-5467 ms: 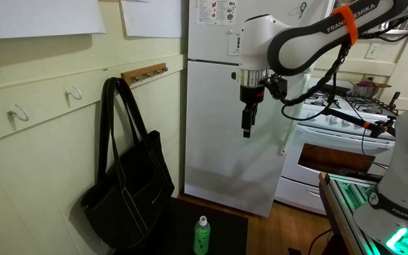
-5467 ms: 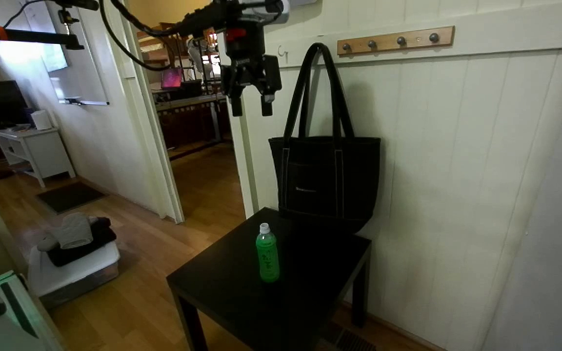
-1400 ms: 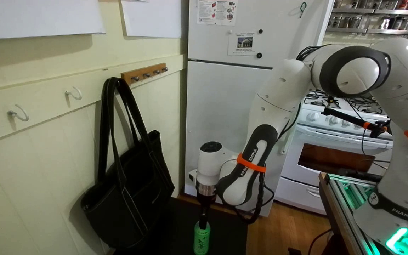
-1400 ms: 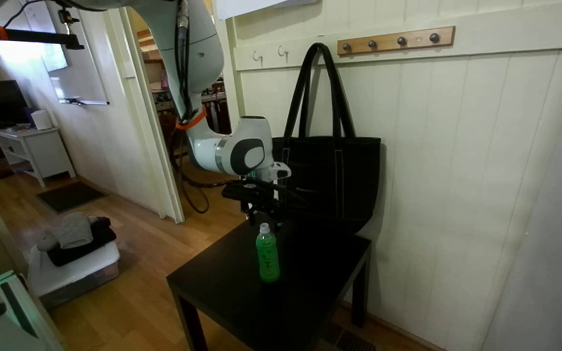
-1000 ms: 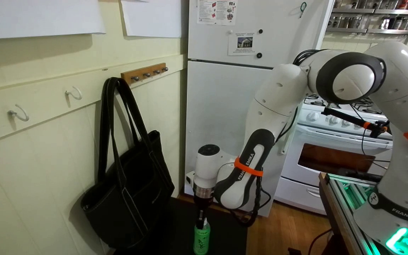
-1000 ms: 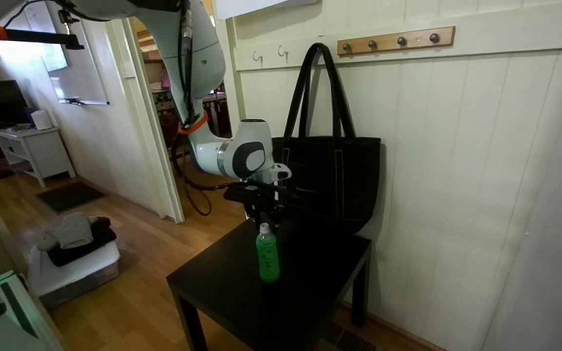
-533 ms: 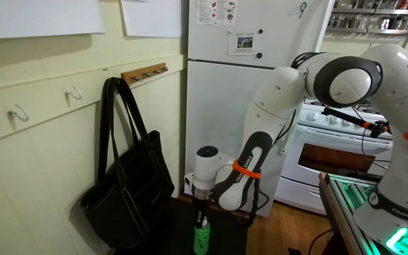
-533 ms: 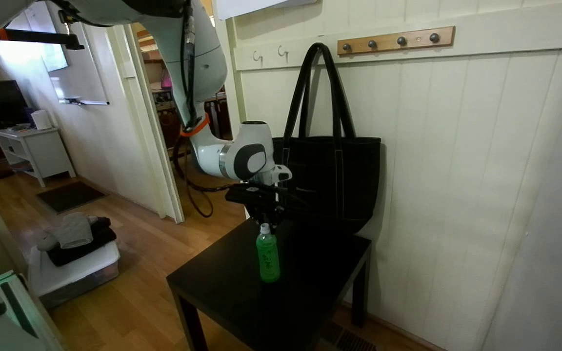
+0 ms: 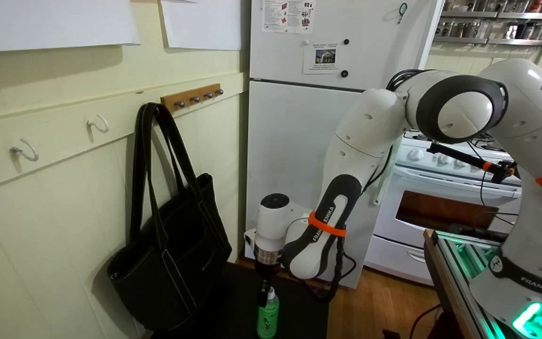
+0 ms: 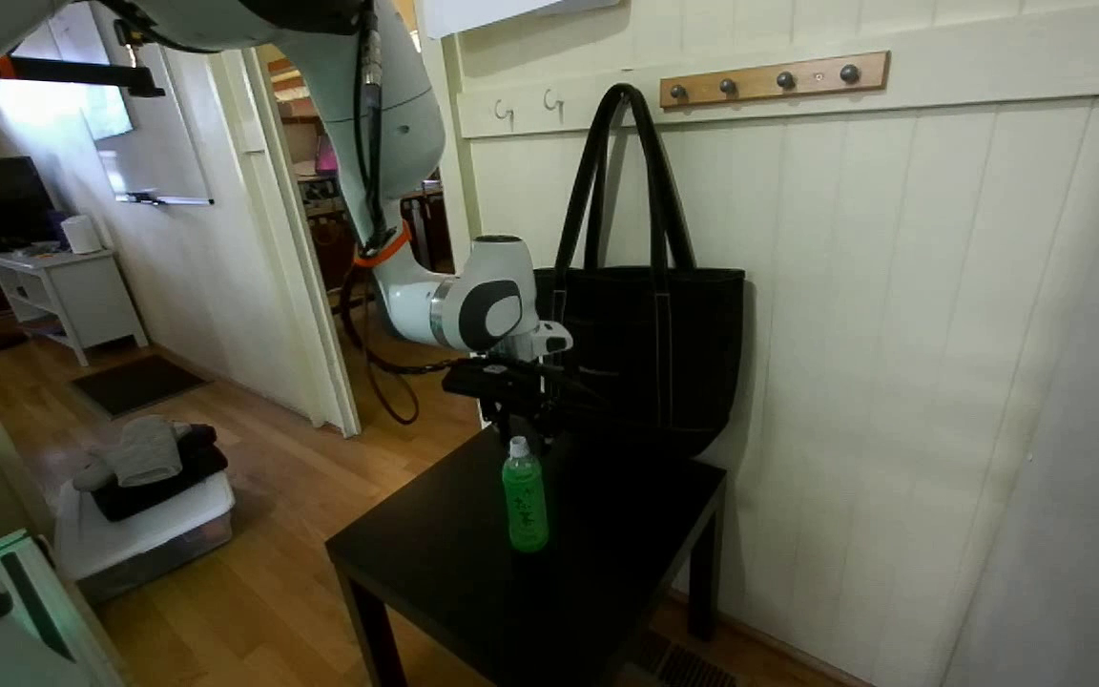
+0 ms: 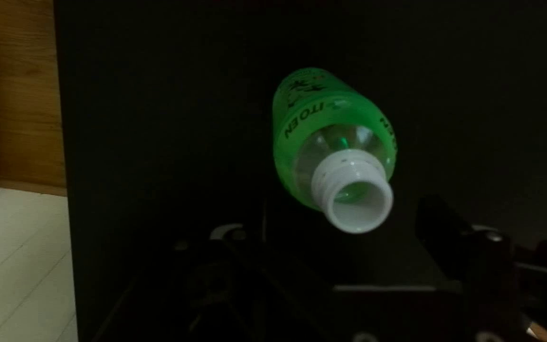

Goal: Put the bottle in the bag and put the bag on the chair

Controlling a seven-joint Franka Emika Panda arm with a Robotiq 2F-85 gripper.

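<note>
The green bottle with an open white neck stands upright on the near-black chair seat; the bottle also shows in an exterior view. My gripper is low at the bottle's top. In the wrist view the gripper is open, its dark fingers on either side of the bottle's white neck with gaps visible. In an exterior view the gripper is dark against the chair seat and partly behind the bottle. The black bag hangs by its loop handles on the wall; it also shows in an exterior view.
A wooden peg rail and white hooks are on the wall near the bag. A white fridge and a stove stand behind the arm. A lidded bin with cloths is on the floor.
The arm has come down from high above to the bottle's top. Over the last second it shifted slightly lower and toward the bag side, then nearly stopped. The bag has not moved.
</note>
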